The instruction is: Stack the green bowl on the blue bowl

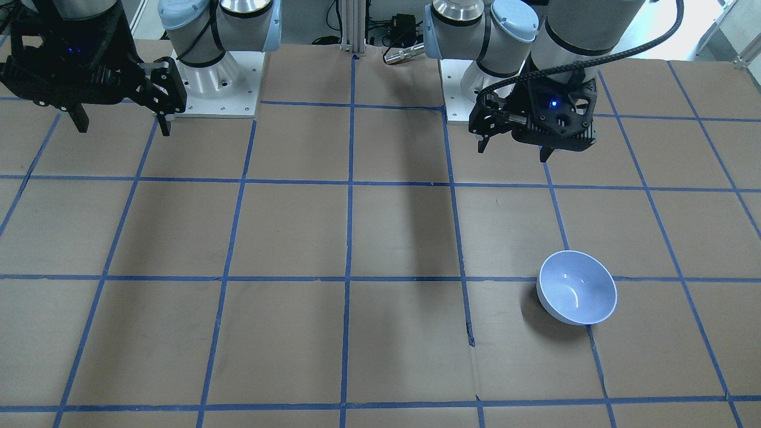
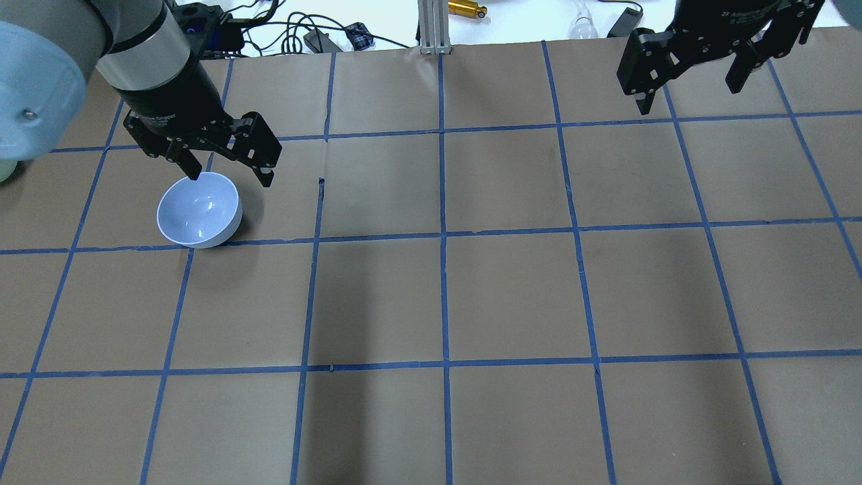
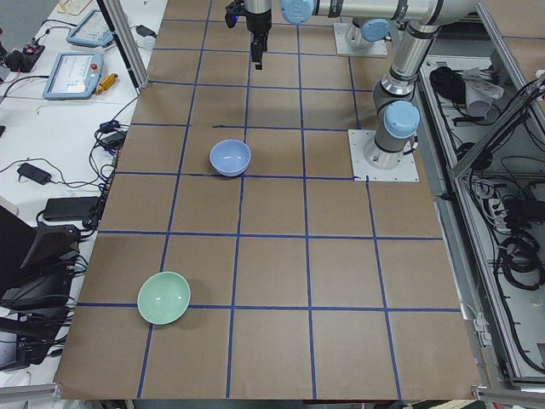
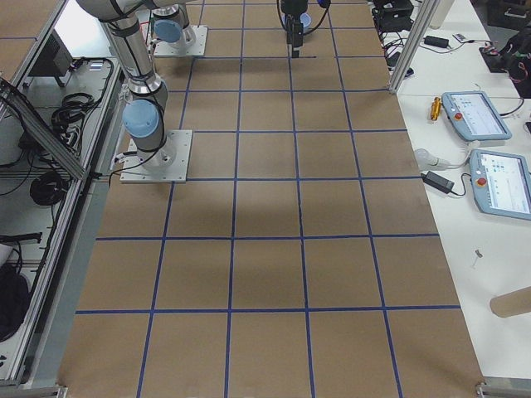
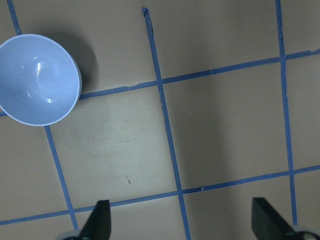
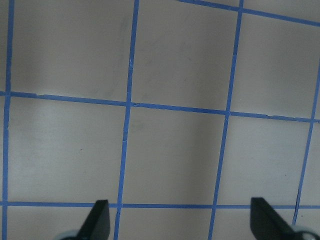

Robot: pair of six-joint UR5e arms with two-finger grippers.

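The blue bowl (image 1: 576, 287) stands upright and empty on the brown table on my left side. It also shows in the overhead view (image 2: 199, 209), the exterior left view (image 3: 230, 158) and the left wrist view (image 5: 39, 79). The green bowl (image 3: 163, 297) shows in the exterior left view and, in part, at the overhead view's left edge, upright near the table's left end and well apart from the blue bowl. My left gripper (image 2: 231, 176) is open and empty; it hovers above the table beside the blue bowl without touching it (image 1: 514, 151) (image 5: 182, 225). My right gripper (image 2: 687, 98) is open and empty, raised over the right side (image 1: 122, 128) (image 6: 182, 225).
The table (image 2: 512, 296) is brown paper with a blue tape grid. The arm bases (image 1: 217, 83) (image 1: 469, 89) stand at the robot edge. Cables and a brass-coloured part (image 2: 468, 9) lie beyond the far edge. Pendants and cables (image 3: 72, 75) lie on side desks.
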